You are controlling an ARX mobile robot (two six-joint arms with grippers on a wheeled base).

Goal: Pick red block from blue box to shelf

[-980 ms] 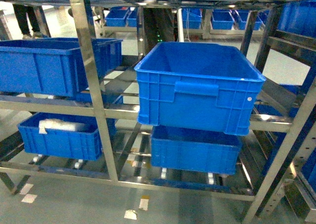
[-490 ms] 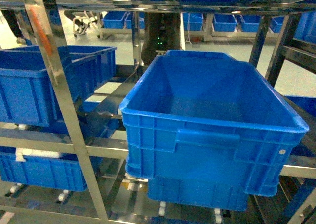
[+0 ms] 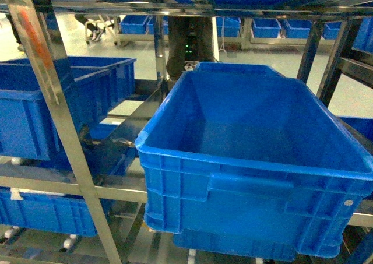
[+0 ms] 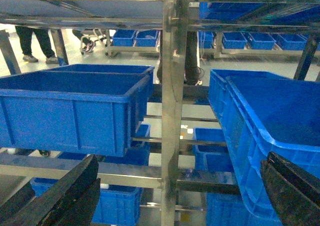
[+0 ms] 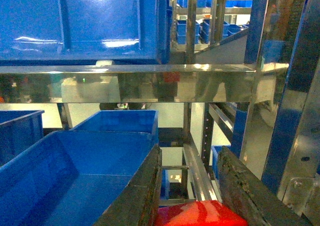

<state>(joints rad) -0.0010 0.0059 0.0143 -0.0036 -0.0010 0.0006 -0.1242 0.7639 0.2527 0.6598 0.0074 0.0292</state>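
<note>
The right pincer [image 5: 192, 206] grips the red block [image 5: 200, 215] beside the shelf [image 5: 150, 81]; the left pincer [image 4: 172, 196] gapes empty.

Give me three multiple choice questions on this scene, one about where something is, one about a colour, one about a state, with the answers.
1. Where is the red block?
A. In the big crate
B. Between the right gripper's fingers
C. On the floor

2. What colour is the big crate in the head view?
A. Green
B. Grey
C. Blue

3. How is the left gripper?
A. Open, holding nothing
B. Shut on a crate rim
C. Shut on a yellow brick

Answers:
1 B: the right wrist view shows red plastic between the two fingers.
2 C: its walls and floor are blue all over.
3 A: the left wrist view shows its fingers wide apart, with only the shelf beyond them.
</note>
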